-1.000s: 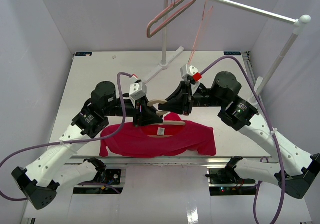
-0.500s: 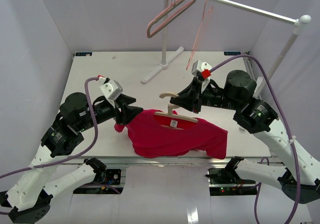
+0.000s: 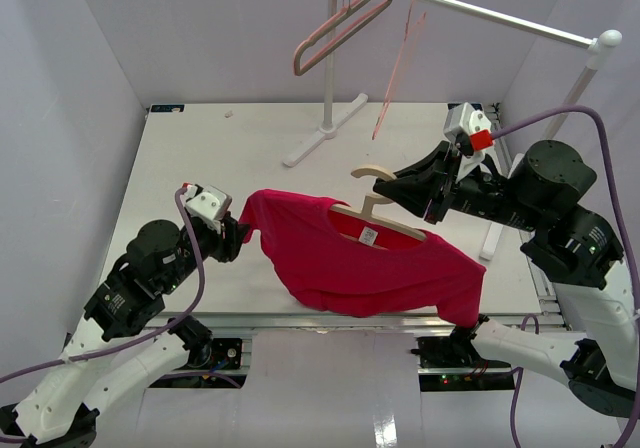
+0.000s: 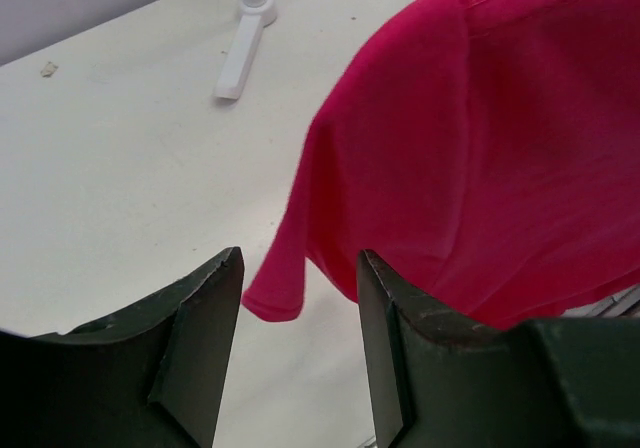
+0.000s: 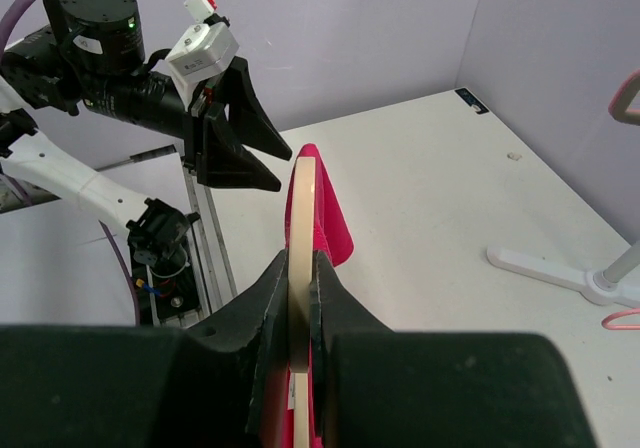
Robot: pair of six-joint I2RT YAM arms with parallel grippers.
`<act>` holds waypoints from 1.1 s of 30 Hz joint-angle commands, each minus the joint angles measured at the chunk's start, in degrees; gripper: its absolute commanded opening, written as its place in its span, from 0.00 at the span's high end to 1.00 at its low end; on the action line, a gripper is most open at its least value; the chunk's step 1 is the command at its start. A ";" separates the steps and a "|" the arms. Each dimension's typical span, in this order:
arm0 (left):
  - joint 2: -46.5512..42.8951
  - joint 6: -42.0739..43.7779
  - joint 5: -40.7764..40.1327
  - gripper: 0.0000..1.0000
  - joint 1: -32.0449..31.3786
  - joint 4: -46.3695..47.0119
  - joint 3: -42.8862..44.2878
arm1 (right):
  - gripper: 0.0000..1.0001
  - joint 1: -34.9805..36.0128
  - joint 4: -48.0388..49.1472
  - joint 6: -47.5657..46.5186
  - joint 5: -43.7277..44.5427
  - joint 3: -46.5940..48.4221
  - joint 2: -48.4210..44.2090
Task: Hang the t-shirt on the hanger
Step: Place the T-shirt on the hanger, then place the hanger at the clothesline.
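Note:
The red t-shirt [image 3: 350, 258] hangs on the tan wooden hanger [image 3: 375, 208], lifted above the table near its front edge. My right gripper [image 3: 400, 190] is shut on the hanger near its hook; in the right wrist view the hanger [image 5: 300, 218] runs edge-on between the jaws, with red cloth [image 5: 325, 223] beyond. My left gripper [image 3: 238, 234] is open and empty, just left of the shirt's left sleeve. In the left wrist view the sleeve [image 4: 290, 273] hangs in front of the spread fingers [image 4: 205, 318], apart from them.
A white clothes rail [image 3: 470, 10] stands at the back, its foot [image 3: 320, 133] on the table. A thick pinkish-brown hanger [image 3: 335, 33] and a thin pink wire hanger [image 3: 400, 53] hang from it. White walls close in both sides.
My right gripper has lifted the hanger and shirt up and to the right. My left gripper has let go of the shirt and drawn back down to the left.

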 commanded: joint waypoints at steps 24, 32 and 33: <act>5.54 0.01 0.82 1.00 0.02 5.10 -1.48 | 0.92 -0.27 3.14 0.26 -0.56 3.04 -3.12; 4.57 -0.25 -3.69 1.00 -0.07 4.45 -2.45 | 0.92 -0.27 3.13 -0.26 2.50 2.10 -4.07; 4.32 -0.25 -4.48 1.00 -0.07 4.41 -2.69 | 0.92 -0.27 3.13 -0.35 2.75 2.00 -4.16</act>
